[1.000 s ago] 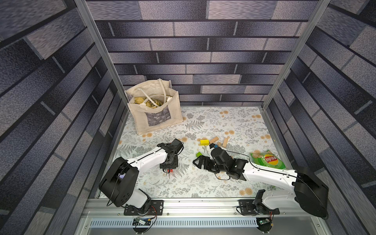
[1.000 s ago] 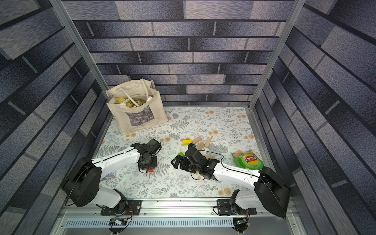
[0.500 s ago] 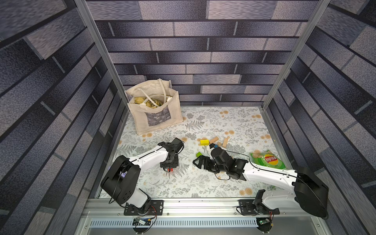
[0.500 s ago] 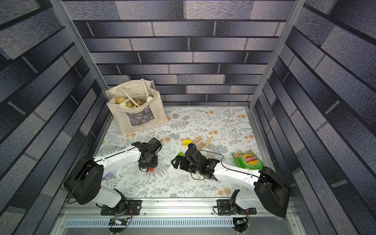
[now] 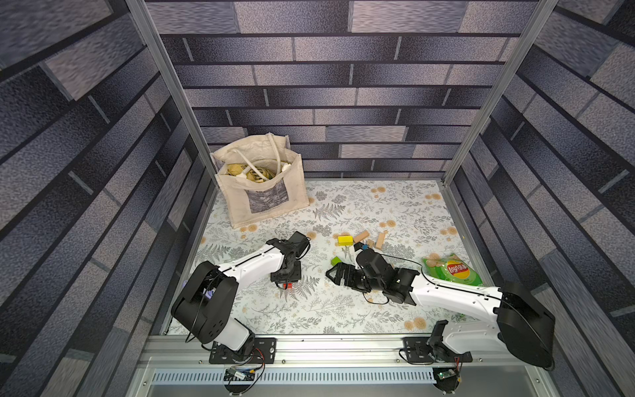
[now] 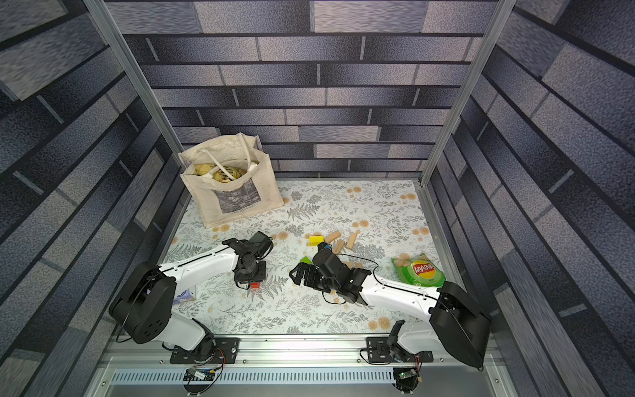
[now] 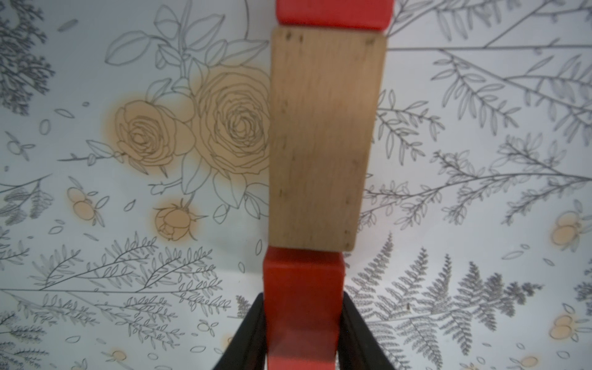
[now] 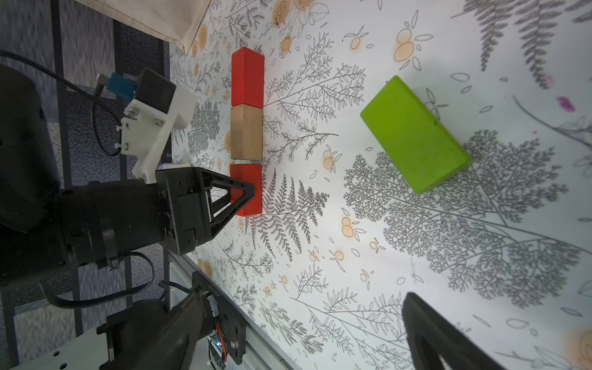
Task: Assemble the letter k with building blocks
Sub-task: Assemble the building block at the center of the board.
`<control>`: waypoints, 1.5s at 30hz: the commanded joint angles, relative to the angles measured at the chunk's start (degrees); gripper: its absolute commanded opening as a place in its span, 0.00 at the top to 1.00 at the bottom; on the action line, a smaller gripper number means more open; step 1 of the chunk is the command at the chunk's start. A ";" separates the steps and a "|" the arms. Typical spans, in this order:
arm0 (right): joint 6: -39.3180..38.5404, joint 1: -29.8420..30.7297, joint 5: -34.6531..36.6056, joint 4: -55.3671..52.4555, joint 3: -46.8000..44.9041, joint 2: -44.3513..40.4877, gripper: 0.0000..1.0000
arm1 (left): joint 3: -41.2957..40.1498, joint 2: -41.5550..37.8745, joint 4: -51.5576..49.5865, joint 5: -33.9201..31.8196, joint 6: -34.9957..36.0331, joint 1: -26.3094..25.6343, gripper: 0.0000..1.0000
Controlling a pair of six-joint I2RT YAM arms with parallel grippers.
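Top views show a tote (image 5: 261, 192) stood at 11 o'clock of the left pincer (image 5: 285, 281). In the left wrist view that pincer is seen closed on a red block (image 7: 301, 282), with a finger pressed to each long side. A tan block (image 7: 320, 141) and a second red block (image 7: 333, 12) are set end to end beyond it, in one line flat on the surface (image 7: 128, 272). A green block (image 5: 338, 262) is found at 1 o'clock of the right pincer (image 5: 331, 275), which is spread wide and empty. A yellow block (image 5: 344, 240) and loose tan blocks (image 5: 361, 236) are scattered farther at 1 o'clock, and a chip bag (image 5: 450, 271) is seen at 3 o'clock.
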 commanded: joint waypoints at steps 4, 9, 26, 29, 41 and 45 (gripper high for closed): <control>-0.43 -0.51 0.17 0.03 -0.87 -1.02 0.00 | 1.04 1.36 -0.70 -0.16 1.75 0.82 0.63; -0.44 -0.58 0.15 0.14 -1.13 -1.02 0.00 | 1.04 1.96 -0.43 0.14 1.93 0.83 0.63; -0.18 -0.88 0.03 0.92 -1.85 -0.96 0.00 | 1.83 2.90 -0.85 -0.37 2.77 1.01 0.63; -0.13 -0.86 0.06 0.94 -2.06 -1.09 0.00 | 1.83 3.20 -0.87 -0.40 2.59 1.09 0.60; -0.09 -0.97 0.12 0.81 -2.10 -1.11 0.00 | 1.57 2.79 0.23 0.21 2.73 1.09 0.54; -0.09 -0.97 0.12 0.81 -2.11 -1.16 0.00 | 1.79 2.43 0.27 0.30 3.06 1.09 0.53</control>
